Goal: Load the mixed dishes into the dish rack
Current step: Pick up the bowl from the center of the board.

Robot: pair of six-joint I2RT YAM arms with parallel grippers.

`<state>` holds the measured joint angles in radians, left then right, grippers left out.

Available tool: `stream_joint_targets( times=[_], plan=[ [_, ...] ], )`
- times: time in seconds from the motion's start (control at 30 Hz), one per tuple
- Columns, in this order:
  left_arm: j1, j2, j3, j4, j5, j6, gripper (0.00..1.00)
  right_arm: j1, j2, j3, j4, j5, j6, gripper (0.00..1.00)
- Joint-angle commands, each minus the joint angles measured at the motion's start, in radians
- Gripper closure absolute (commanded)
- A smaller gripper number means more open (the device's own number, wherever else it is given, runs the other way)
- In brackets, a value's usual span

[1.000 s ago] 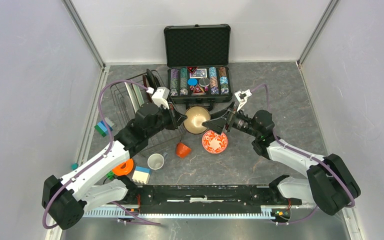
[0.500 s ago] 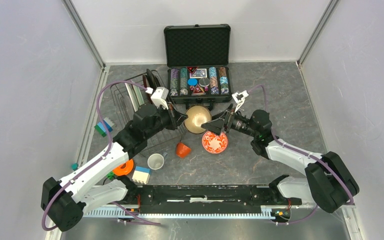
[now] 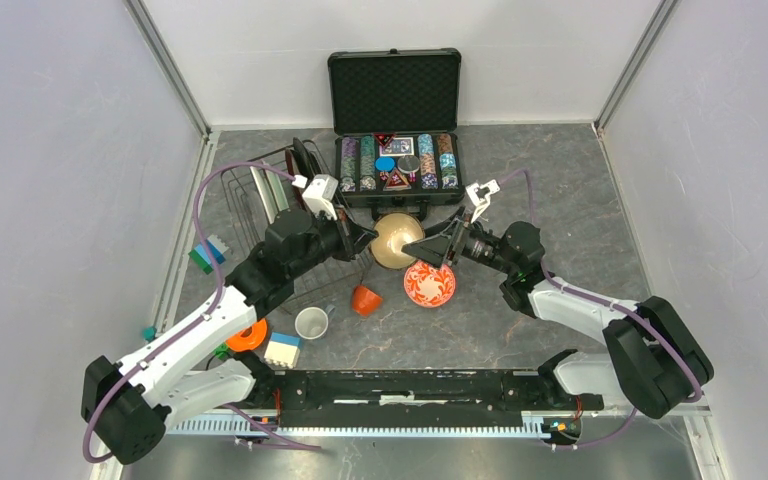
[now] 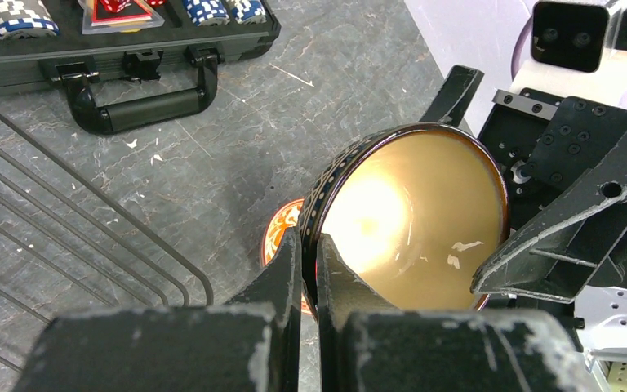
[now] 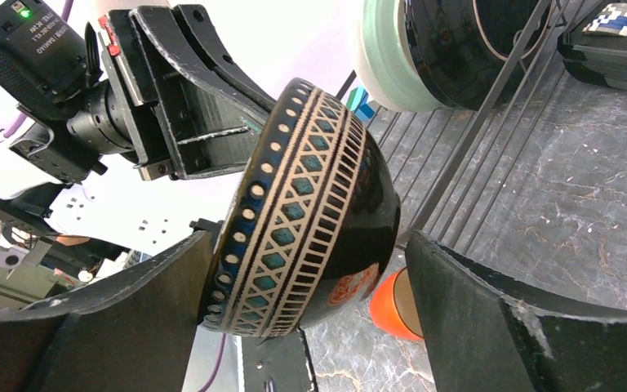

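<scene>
Well, from where I stand the two arms meet over the middle of the tabletop point(image 3: 570, 180), with one bowl point(image 3: 394, 240) between them. The left claw point(image 4: 309, 242) is pinched tight on the bowl's rim, one finger inside and one outside. The bowl hangs clear of the tabletop, tilted. Its tan inside faces mostly up, and its dark outside, banded with teal diamonds, faces the right arm. The right claw point(image 5: 309, 253) is spread wide, with a finger on either side of the bowl's body. I cannot tell whether those fingers touch it.

The bowl hangs just near of the open poker-chip case point(image 3: 396, 130) and just right of the dish rack point(image 3: 250, 215). The rack sits on the left side of the tabletop, with plates point(image 3: 303, 160) standing on edge at its far end.

A red-patterned dish point(image 3: 429, 284) lies on the tabletop, below the bowl and a little nearer. An orange cup point(image 3: 365, 299) lies on its side to the left of that dish. A white cup point(image 3: 311, 322) stands upright nearer and further left. An orange ring point(image 3: 245, 335) and a white-and-blue block point(image 3: 282, 349) lie near the left arm.
</scene>
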<state>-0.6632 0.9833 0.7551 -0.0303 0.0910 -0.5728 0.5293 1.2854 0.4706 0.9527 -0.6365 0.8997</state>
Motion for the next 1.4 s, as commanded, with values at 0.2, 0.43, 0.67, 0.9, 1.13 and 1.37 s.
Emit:
stream_joint_targets(
  times=[0.2, 0.43, 0.67, 0.9, 1.13, 1.37],
  plan=[
    [0.001, -0.059, 0.004, 0.153, 0.021, -0.005, 0.98, 0.003, -0.005, 0.009, 0.065, -0.033, 0.011, 0.13],
    [0.000, -0.061, -0.008, 0.165, 0.020, -0.005, 0.98, 0.003, 0.009, -0.012, 0.227, -0.074, 0.095, 0.26],
    [0.001, -0.071, -0.010, 0.165, 0.017, 0.002, 0.98, 0.003, 0.004, -0.001, 0.128, -0.045, 0.051, 0.11],
    [0.001, -0.076, -0.016, 0.159, -0.002, 0.009, 0.98, 0.002, -0.005, 0.004, 0.120, -0.066, 0.045, 0.07],
    [0.001, -0.081, -0.018, 0.132, -0.031, 0.020, 0.98, 0.001, -0.022, -0.002, 0.135, -0.067, 0.057, 0.05],
    [0.001, -0.094, -0.037, 0.130, -0.040, 0.020, 0.98, 0.001, 0.001, -0.042, 0.309, -0.041, 0.189, 0.03]
  ],
)
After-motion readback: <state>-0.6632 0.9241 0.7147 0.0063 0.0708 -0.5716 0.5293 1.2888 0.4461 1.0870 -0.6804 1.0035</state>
